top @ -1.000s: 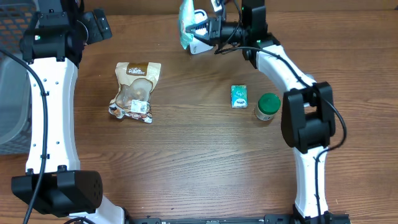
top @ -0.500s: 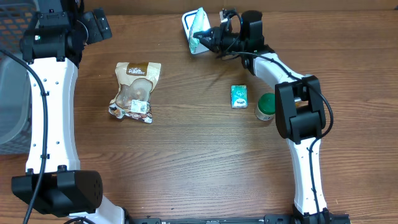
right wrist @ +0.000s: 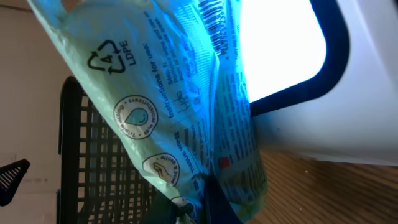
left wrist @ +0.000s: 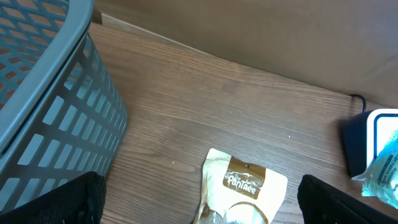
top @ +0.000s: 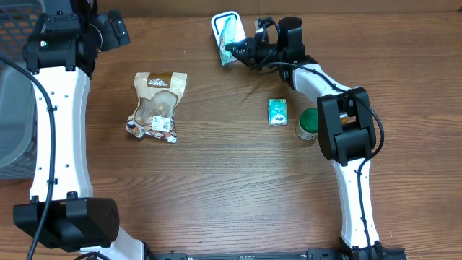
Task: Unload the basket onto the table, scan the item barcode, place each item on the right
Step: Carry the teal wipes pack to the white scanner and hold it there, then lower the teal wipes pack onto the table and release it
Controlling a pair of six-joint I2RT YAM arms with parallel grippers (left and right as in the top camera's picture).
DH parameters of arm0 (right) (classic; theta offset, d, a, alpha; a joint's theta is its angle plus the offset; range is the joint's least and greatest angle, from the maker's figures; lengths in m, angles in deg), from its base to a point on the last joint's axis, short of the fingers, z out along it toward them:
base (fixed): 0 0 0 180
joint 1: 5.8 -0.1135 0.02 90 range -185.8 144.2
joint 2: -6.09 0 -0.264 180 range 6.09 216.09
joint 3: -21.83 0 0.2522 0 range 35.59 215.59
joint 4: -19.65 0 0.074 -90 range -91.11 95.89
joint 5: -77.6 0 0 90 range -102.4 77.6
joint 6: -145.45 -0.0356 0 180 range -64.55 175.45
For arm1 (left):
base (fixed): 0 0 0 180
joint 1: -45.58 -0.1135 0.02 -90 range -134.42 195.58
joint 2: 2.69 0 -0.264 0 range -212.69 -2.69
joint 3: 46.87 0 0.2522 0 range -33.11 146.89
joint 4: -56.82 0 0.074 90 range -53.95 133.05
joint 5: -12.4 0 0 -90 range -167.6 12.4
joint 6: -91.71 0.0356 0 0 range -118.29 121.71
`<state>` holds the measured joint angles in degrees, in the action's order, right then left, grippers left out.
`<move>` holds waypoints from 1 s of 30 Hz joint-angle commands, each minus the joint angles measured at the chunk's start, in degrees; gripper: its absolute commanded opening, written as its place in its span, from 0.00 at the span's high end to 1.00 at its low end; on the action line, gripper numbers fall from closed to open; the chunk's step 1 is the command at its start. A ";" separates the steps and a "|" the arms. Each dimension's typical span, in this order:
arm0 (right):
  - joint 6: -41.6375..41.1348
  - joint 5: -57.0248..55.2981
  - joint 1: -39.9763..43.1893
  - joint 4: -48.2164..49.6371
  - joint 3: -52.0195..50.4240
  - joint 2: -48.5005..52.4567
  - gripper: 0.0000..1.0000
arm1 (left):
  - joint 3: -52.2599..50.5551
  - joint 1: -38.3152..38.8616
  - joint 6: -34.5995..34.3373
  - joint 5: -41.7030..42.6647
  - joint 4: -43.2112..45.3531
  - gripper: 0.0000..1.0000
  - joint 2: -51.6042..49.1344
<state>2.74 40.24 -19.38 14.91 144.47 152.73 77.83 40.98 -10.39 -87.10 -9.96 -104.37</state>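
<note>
A pale green and blue plastic tissue packet (top: 229, 33) is pinched in my right gripper (top: 242, 49), which is shut on its lower edge. The packet lies against the scanner (top: 219, 18), a white box with a dark blue rim at the table's far edge. In the right wrist view the packet (right wrist: 180, 93) fills the middle, its printed barcode near the scanner's bright white face (right wrist: 286, 43), and my right gripper (right wrist: 200, 200) clamps it at the bottom. My left gripper (top: 110, 30) hangs open at the far left, holding nothing.
A tan Pantree snack bag (top: 155, 105) lies left of centre, below my left gripper (left wrist: 199, 208). A grey mesh basket (top: 13, 108) stands at the left edge. A small teal box (top: 277, 112) and a green-lidded jar (top: 310, 123) sit at the right.
My right gripper has turned and brought the packet down from above the scanner to rest against it. The left arm has not moved.
</note>
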 commanded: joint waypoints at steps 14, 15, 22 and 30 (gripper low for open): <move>0.37 -2.27 0.17 -1.31 0.87 -11.15 0.96 | 0.50 -0.24 -0.79 -0.55 0.04 0.00 -0.20; 1.84 -2.19 0.17 -2.89 0.87 -12.44 0.96 | 0.50 -0.26 -0.79 -0.55 0.04 0.00 -0.20; 20.31 -2.71 -0.79 -28.61 0.87 -21.51 0.96 | 0.50 -0.26 -0.79 -0.55 0.04 0.01 -0.20; 38.58 -18.49 -4.55 -61.90 0.46 -22.56 0.96 | 0.50 -0.26 -0.76 -0.55 0.04 0.00 -0.20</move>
<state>29.93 32.07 -21.55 -40.91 145.32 130.51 77.83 40.98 -10.39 -87.12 -9.98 -104.37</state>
